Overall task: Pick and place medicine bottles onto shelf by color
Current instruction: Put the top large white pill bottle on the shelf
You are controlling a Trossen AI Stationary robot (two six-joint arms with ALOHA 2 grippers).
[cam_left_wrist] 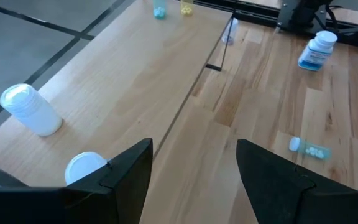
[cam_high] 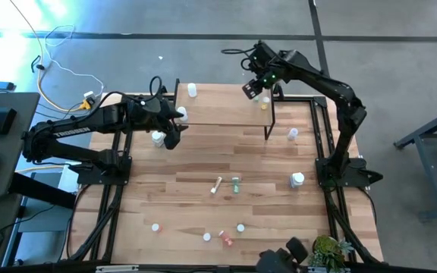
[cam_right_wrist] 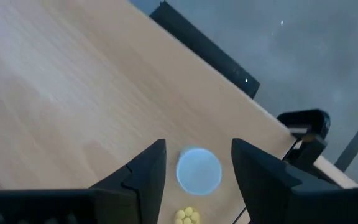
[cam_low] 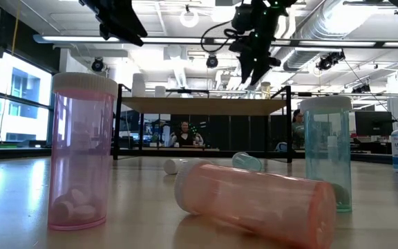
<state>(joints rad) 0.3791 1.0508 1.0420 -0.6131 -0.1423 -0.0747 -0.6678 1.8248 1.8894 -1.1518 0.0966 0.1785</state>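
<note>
The shelf [cam_high: 226,106] is a light-wood board on black legs at the table's far side. Two white bottles [cam_left_wrist: 30,109] [cam_left_wrist: 86,168] stand on its left end. A bluish vial [cam_left_wrist: 159,9] and a yellowish one [cam_left_wrist: 186,7] stand on its right end. My right gripper [cam_right_wrist: 199,149] hovers open over that right end [cam_high: 253,89], its fingers on either side of the bluish vial's cap [cam_right_wrist: 199,169] without touching it. My left gripper [cam_left_wrist: 194,180] is open above the shelf's near left corner [cam_high: 174,133]. More bottles lie scattered on the table.
On the table, a white bottle [cam_high: 158,138] stands by the left gripper and two more [cam_high: 293,134] [cam_high: 297,180] stand on the right. Yellowish and green bottles [cam_high: 217,184] [cam_high: 236,184] lie mid-table. Several small ones sit by the near edge, among them pink [cam_low: 81,152], reddish [cam_low: 254,200] and green [cam_low: 327,152].
</note>
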